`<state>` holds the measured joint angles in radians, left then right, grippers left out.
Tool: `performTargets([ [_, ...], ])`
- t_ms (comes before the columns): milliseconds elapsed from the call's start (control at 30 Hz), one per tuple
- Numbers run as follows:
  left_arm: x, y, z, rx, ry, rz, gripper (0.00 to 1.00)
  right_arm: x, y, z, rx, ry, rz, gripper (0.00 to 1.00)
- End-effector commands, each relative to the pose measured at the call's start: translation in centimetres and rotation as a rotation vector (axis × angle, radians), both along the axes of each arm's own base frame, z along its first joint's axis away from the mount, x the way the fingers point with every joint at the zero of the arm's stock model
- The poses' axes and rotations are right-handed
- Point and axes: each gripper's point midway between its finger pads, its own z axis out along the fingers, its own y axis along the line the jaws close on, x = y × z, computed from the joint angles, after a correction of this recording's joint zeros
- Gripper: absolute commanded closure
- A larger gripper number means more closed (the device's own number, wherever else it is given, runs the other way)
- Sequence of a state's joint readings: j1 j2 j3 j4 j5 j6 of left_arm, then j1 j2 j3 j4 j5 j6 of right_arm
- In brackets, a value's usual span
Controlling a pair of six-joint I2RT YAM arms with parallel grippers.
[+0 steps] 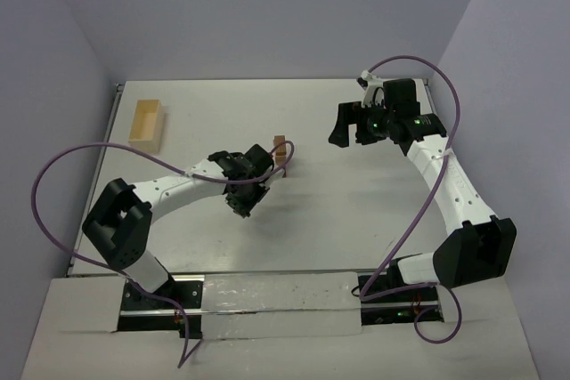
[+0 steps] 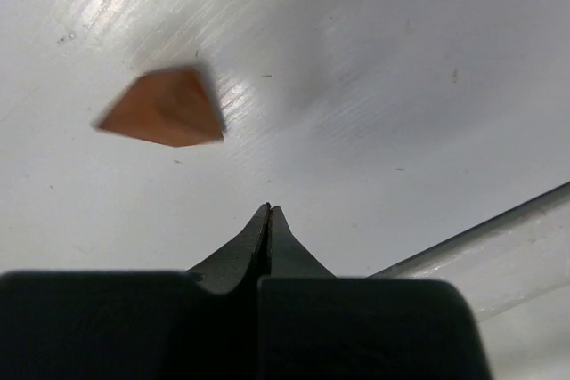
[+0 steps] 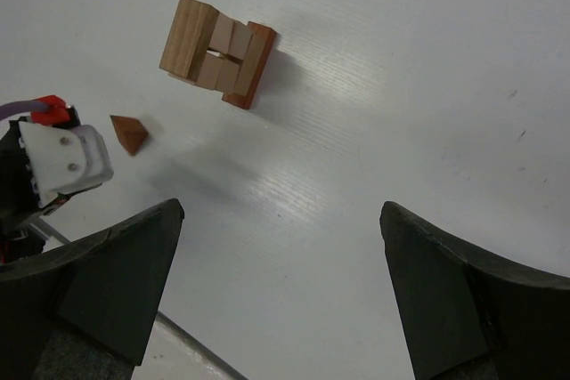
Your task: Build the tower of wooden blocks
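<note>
Covering the whole scene, the flat white table [image 1: 356,220] is being shared by two white arms. The right gripper [image 1: 349,126] is being held above the table's far right part, its jaws being shown spread wide around nothing. The left gripper [image 2: 269,213] is being held low over the middle, its jaws being pressed together with nothing between them. The pale rectangular wooden box [image 1: 147,123] is being left at the far left, well apart. The narrow tower of tan and reddish-brown wooden blocks [image 1: 280,149] is being seen near the middle, just far-right of the left gripper. A small reddish-brown wooden block [image 2: 165,109] is being shown alone on the table, near the left fingertips, untouched.
</note>
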<state>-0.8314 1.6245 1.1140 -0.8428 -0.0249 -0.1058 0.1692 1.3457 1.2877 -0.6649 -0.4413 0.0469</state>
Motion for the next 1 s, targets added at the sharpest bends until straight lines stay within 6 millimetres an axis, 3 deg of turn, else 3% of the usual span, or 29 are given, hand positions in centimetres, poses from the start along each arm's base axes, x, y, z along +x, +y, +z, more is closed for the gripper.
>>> performTargets([
  [0, 1.1, -1.9, 2.8, -0.117, -0.064, -0.026, 1.0, 0.5, 0.4, 1.5, 0.013, -0.072, 0.029, 0.0],
  [233, 1.3, -1.6, 2.0, -0.096, -0.044, 0.017, 1.0, 0.4, 0.6, 1.4, 0.013, -0.068, 0.038, 0.0],
  [333, 2.9, -1.3, 3.2, -0.108, -0.104, 0.06, 0.69, 0.3, 0.6, 1.4, 0.011, -0.069, 0.04, 0.0],
  [400, 3.9, -1.5, 5.5, -0.2, -0.13, 0.045, 0.27, 0.2, 0.6, 1.3, 0.008, -0.069, 0.042, 0.0],
  [433, 4.2, -1.6, 6.4, -0.248, -0.127, 0.011, 0.23, 0.1, 0.6, 1.2, 0.006, -0.067, 0.048, 0.0],
  [600, 7.4, -0.1, 9.6, -0.327, -0.187, -0.119, 0.24, 0.1, 0.8, 1.0, 0.012, -0.063, 0.058, 0.0],
  [733, 9.5, 2.2, 9.0, -0.343, -0.167, -0.244, 0.24, 0.3, 1.2, 1.3, 0.02, -0.063, 0.069, 0.0],
  [833, 9.1, 2.1, 7.8, -0.392, -0.146, -0.401, 0.22, 0.4, 1.3, 1.3, 0.021, -0.058, 0.071, 0.0],
  [967, 8.3, 2.3, 5.8, -0.417, -0.051, -0.576, 0.27, 0.2, 1.2, 1.3, 0.016, -0.05, 0.073, 0.0],
])
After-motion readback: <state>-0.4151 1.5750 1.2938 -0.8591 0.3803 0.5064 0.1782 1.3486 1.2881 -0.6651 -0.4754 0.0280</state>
